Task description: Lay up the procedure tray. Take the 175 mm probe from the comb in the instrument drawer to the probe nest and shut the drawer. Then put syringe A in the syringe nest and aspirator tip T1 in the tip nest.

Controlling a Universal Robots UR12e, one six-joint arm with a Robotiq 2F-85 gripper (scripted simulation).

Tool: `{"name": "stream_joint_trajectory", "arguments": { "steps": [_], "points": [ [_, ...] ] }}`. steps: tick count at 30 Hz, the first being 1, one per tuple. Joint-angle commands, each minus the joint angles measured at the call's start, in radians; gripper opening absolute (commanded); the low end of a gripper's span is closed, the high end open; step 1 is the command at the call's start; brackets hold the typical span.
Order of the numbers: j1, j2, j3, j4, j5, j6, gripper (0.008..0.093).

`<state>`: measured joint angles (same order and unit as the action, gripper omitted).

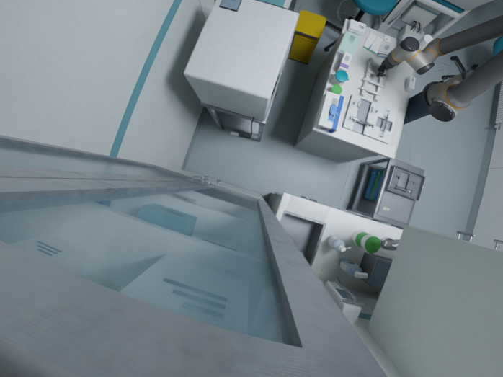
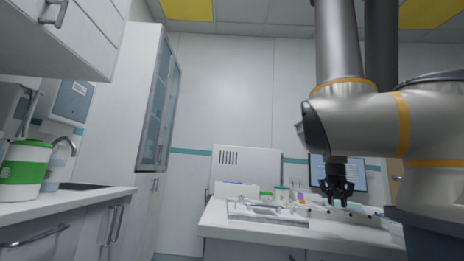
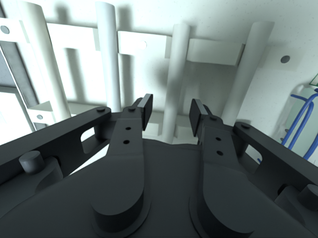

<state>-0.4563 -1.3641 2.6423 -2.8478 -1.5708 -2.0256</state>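
The near ends of several white syringe barrels are hidden behind my gripper's body in the wrist camera. They lie side by side across the white bars of a rack point(image 3: 148, 47) on the counter. One barrel point(image 3: 173, 81) runs straight between my fingers. The rack point(image 1: 374, 79) sits on the worktop beside the procedure tray point(image 1: 367, 115), whose raised nests show pale grey point(image 2: 265, 213). My gripper point(image 3: 171, 114) point(image 2: 336, 201) point(image 1: 381, 72) hangs fingers-down just over the rack, open around that barrel and holding nothing.
The tray's raised rim point(image 2: 267, 219) lies left of the rack. Blue tubing point(image 3: 302, 121) in a clear pouch lies to the right. Small teal and green pots point(image 1: 339, 82) and a blue-striped box point(image 1: 332, 111) line the worktop's far side. A yellow bin point(image 1: 308, 35) stands on the floor.
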Motion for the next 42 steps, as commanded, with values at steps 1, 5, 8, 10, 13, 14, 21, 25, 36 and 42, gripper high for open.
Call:
{"name": "stream_joint_trajectory", "arguments": {
  "steps": [1, 5, 8, 10, 13, 14, 21, 25, 36, 42],
  "points": [
    [0.0, -0.001, -0.001, -0.001, 0.0, 0.0, 0.048],
    [0.0, 0.0, -0.001, -0.003, 0.0, 0.0, 0.048],
    [0.0, 0.001, 0.0, -0.003, 0.0, 0.0, 0.048],
    [0.0, 0.002, 0.0, -0.005, 0.0, 0.0, 0.048],
    [0.0, 0.005, 0.0, -0.007, 0.0, 0.0, 0.048],
    [0.0, 0.006, 0.0, -0.009, 0.0, 0.0, 0.048],
    [0.0, 0.02, 0.001, -0.023, 0.0, 0.0, 0.048],
    [0.0, 0.031, 0.002, -0.035, 0.0, 0.0, 0.048],
    [0.0, 0.066, 0.005, -0.073, 0.0, 0.0, 0.048],
    [0.0, 0.083, 0.006, -0.091, 0.0, 0.0, 0.048]
  ]
}}
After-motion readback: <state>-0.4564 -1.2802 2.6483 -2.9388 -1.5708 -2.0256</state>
